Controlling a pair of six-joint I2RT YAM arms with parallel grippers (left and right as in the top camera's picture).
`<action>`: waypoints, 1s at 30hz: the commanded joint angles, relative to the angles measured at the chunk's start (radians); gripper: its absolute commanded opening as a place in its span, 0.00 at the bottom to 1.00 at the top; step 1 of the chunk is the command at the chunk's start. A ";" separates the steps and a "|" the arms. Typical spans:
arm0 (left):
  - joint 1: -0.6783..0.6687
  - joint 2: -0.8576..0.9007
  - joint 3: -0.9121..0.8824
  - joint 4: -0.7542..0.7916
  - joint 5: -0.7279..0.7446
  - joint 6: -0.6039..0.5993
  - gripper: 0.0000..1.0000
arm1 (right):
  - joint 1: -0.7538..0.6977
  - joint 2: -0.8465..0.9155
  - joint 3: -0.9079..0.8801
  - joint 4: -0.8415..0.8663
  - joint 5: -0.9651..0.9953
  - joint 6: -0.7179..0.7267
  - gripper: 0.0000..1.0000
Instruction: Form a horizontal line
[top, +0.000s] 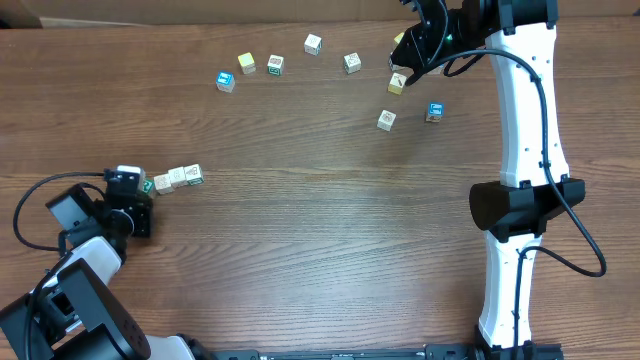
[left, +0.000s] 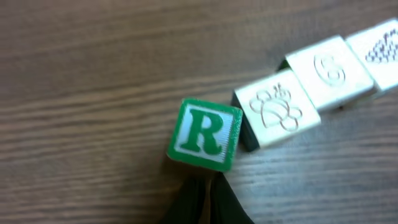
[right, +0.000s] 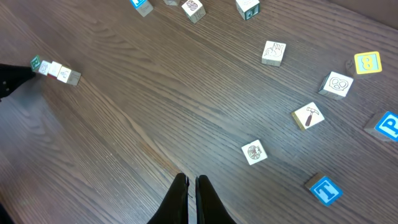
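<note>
**Four cubes in a row by the left gripper, eleven loose ones far off**

The row of four small wooden letter cubes lies at the left side of the dark brown wooden table, running slightly uphill to the right in the overhead view. It holds one green-faced "R" cube at its left end and three pale whitish cubes. These are a paw-print cube, a cube with a curled engraved mark and a dotted-pattern cube cut off by the frame edge. The three pale ones sit side against side. The "R" cube is just beside the paw-print cube and turned a little out of line with it.

The left gripper has its black fingers pressed together on nothing, their tips right at the near side of the "R" cube. Whether they touch it cannot be told.

The right gripper is likewise closed and empty, hanging over the far right of the table.

Well apart from the row, the overhead view shows eleven loose cubes. Some are blue-faced cubes, three are yellow cubes, one half hidden by the right arm, and the rest are paler.
</note>
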 joint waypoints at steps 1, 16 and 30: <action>-0.007 0.008 0.015 0.014 0.039 -0.042 0.04 | 0.002 -0.027 0.021 0.001 0.002 -0.008 0.04; -0.007 0.046 0.035 0.010 0.076 -0.070 0.04 | 0.002 -0.027 0.021 0.001 0.002 -0.008 0.04; -0.007 -0.006 0.183 -0.249 0.108 -0.066 0.04 | 0.002 -0.027 0.021 0.001 0.002 -0.008 0.04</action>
